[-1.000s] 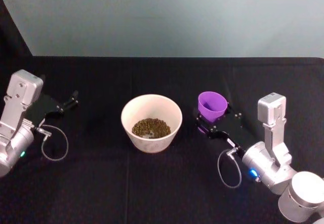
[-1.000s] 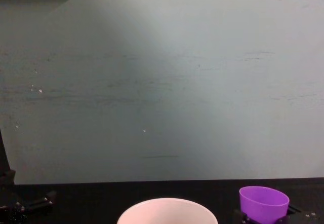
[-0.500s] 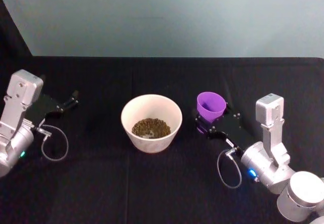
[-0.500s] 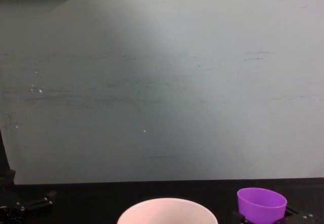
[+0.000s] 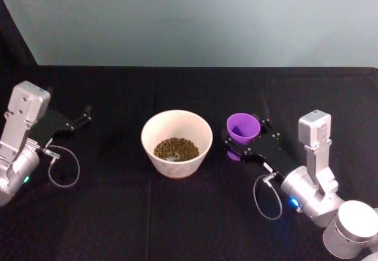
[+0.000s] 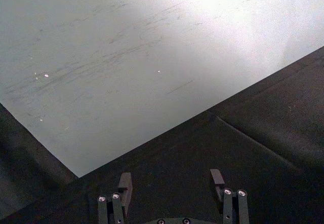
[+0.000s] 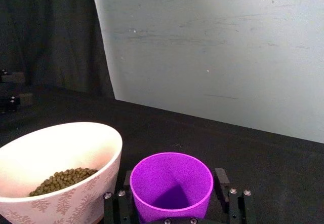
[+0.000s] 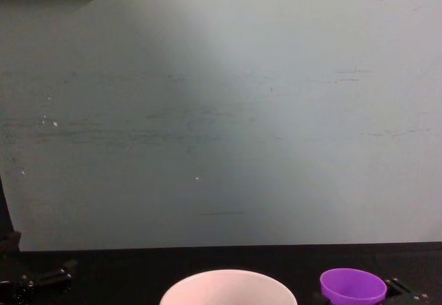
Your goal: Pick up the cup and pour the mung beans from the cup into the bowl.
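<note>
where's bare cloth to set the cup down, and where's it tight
Bare black cloth lies between the left gripper and the bowl, along the table's far side by the wall, and in front of the bowl. It is tight between the bowl and the cup, standing between the right gripper's open fingers.

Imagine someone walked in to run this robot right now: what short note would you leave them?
Right gripper: open around the cup, upright, just right of the bowl.
Left gripper: open, holding nothing, parked at the table's left side.
Done: the mung beans lie in the bowl; the cup looks empty.
Left: probably only pulling the arm back.
</note>
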Action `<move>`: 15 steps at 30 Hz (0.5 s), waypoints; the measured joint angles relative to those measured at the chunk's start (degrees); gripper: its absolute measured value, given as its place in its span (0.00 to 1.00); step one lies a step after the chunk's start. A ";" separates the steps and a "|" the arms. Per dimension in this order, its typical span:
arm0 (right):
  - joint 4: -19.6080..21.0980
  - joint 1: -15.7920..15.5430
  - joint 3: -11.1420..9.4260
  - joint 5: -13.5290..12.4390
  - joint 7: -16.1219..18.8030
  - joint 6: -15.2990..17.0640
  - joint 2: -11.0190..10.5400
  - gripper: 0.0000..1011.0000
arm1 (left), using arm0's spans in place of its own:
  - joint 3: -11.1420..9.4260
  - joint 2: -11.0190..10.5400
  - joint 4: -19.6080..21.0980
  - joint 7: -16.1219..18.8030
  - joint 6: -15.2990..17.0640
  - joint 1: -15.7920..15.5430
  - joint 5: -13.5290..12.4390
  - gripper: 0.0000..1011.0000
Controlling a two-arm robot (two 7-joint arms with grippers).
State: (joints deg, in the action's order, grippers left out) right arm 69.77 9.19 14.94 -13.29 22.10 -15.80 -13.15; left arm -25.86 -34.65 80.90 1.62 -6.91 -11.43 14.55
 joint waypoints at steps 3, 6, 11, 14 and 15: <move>0.02 -0.06 -0.10 -0.24 0.00 0.07 0.01 0.99 | 0.00 0.00 0.00 0.00 0.00 0.00 0.00 0.99; 0.05 -0.08 -0.13 -0.32 0.00 0.17 0.00 0.99 | 0.00 0.00 0.00 0.00 0.00 0.00 0.00 0.99; 1.46 -0.41 -0.25 -0.55 0.01 0.57 -0.18 0.99 | 0.00 0.00 0.00 0.00 0.00 0.00 0.00 0.99; 3.62 -0.82 -0.39 -0.55 -0.18 1.61 -0.62 0.99 | 0.00 0.00 0.00 0.00 0.00 0.00 0.00 0.99; 4.22 -0.92 -0.47 -0.59 -0.26 1.86 -0.74 0.99 | 0.00 0.00 0.00 0.00 0.00 0.00 0.00 0.99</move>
State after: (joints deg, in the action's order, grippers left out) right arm 73.98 8.27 14.47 -13.87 21.83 -13.94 -13.89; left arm -25.86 -34.65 80.90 1.62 -6.91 -11.43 14.55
